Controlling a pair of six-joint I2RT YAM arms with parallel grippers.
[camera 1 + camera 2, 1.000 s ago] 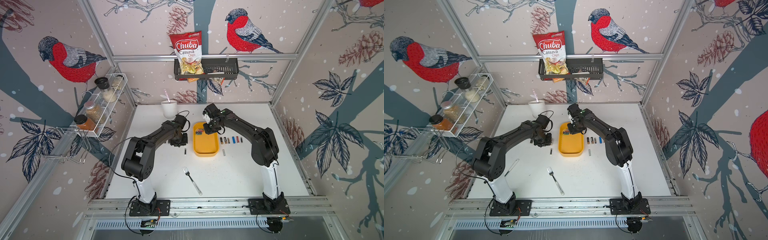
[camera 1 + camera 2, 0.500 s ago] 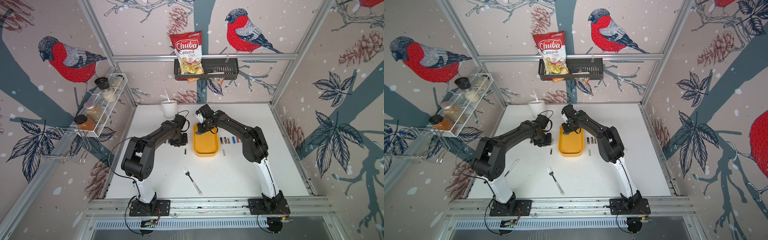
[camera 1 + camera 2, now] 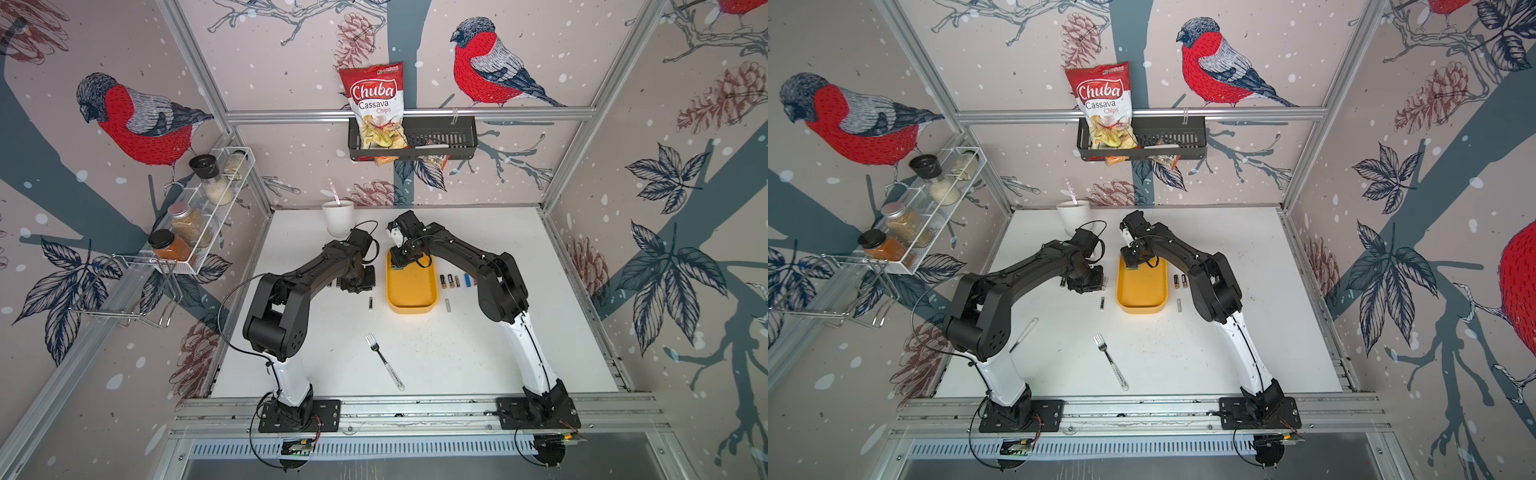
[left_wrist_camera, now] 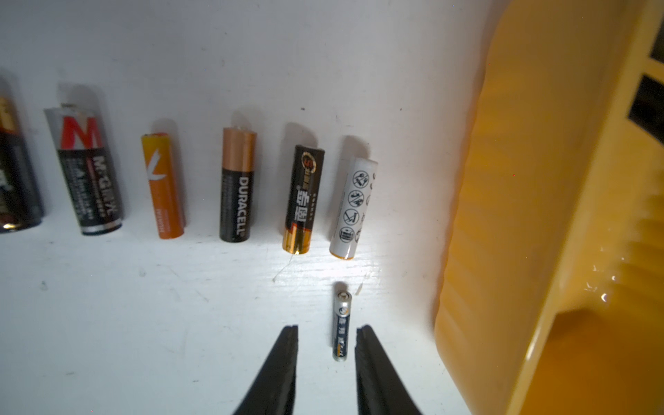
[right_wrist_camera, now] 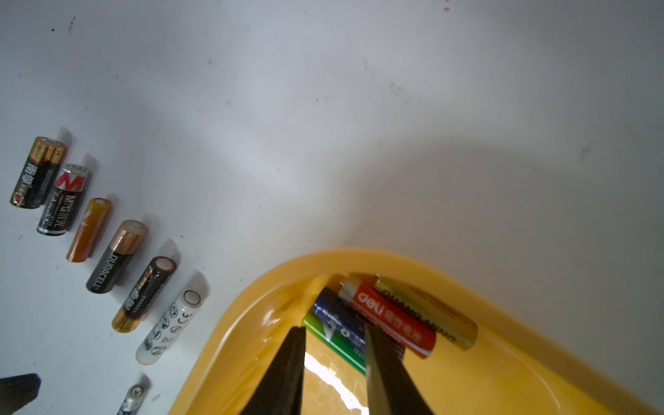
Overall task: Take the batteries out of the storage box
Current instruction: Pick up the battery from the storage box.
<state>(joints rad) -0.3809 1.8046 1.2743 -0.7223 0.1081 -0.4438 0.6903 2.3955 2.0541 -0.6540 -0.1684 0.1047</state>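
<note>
Nearest the bases, a fork [image 3: 384, 361] lies on the white table [image 3: 478, 357]. Further in, the yellow storage box [image 3: 411, 308] sits mid-table betw. the 2 arms, w/ 1 small battery [image 3: 370, 303] just off its left side and 1 silver battery [image 3: 447, 305] just off its right. L gripper [image 4: 327, 328] hangs low beside the box, jaws narrowly apart, holding nothing; the small battery lies on the table partly betw. its tips. Beyond lies a left row [image 4: 237, 187] of 6 batteries; a right row [image 3: 455, 281] lies on the box's other side. R gripper [image 5: 334, 330] is down in the box's far corner, jaws narrowly parted, tips at 4 boxed batteries [image 5: 391, 319]: green, blue, red, olive. A white mug [image 3: 338, 216] stands at the back.
</note>
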